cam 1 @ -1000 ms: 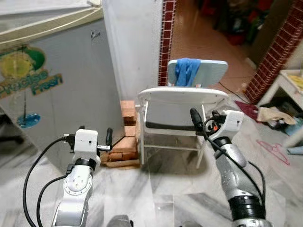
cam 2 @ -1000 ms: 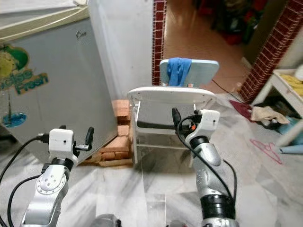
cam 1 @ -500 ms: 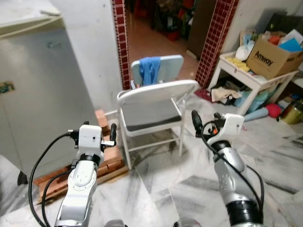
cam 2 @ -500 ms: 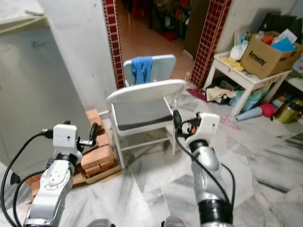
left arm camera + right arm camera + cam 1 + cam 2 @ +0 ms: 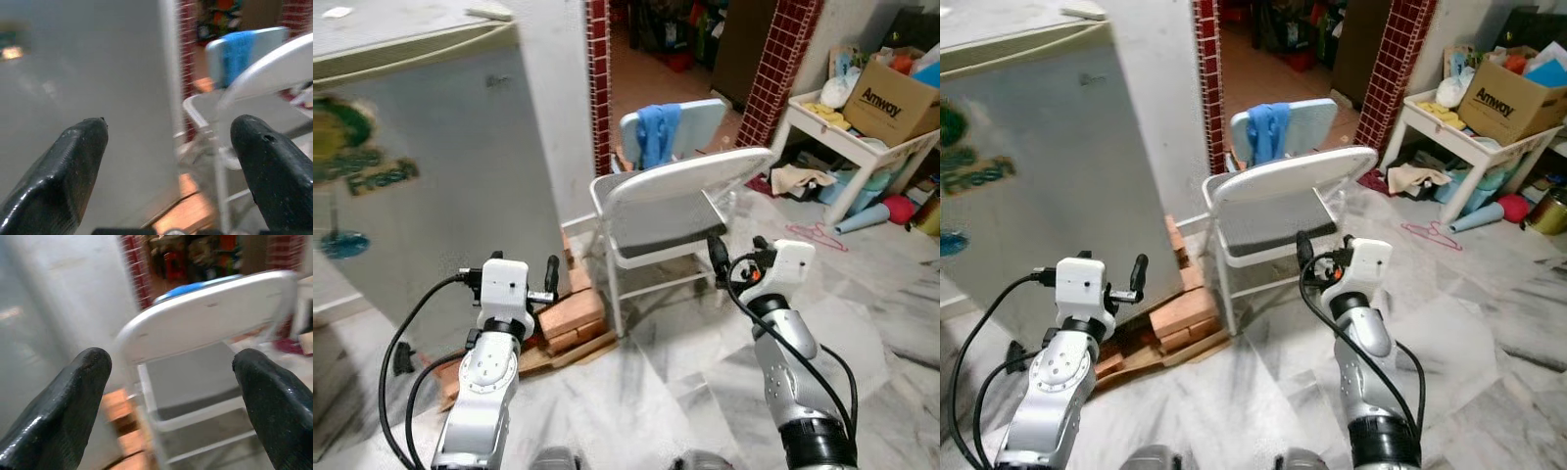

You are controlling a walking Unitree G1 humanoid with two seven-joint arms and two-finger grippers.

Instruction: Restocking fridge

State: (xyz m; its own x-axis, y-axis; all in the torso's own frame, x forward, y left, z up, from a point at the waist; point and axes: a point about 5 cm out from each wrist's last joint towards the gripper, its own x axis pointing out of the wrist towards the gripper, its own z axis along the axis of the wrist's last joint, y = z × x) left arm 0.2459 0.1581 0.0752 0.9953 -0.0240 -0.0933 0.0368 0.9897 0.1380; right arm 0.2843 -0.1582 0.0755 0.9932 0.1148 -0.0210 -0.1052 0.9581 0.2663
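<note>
A: Head view, quick?
B: Fridge (image 5: 421, 166) stands at the robot's left, door closed, w/ a green-and-blue sticker (image 5: 357, 171) on its side. Stacked bricks (image 5: 573, 313) at its base on the marble floor (image 5: 685, 392). Just right of the bricks a white folding chair (image 5: 675, 211), a second chair (image 5: 680, 127) behind it w/ a blue cloth (image 5: 656, 132) draped over the back.

A: Grippers?
B: Left gripper (image 5: 551, 277) held up in front of the fridge's lower corner, right gripper (image 5: 715, 257) held up near the chair seat. Neither holds anything. Far right: a white desk (image 5: 847, 147) carrying a cardboard box (image 5: 899, 88), clutter underneath.

A: Left wrist cam?
B: Fingers (image 5: 63, 171) wide apart, nothing between; fridge side ahead, chair and blue cloth beyond.

A: Right wrist cam?
B: Fingers (image 5: 58, 406) also spread wide, empty. Folding chair's back (image 5: 205, 318) straight ahead, bricks (image 5: 122, 421) low beside it, blurry.
</note>
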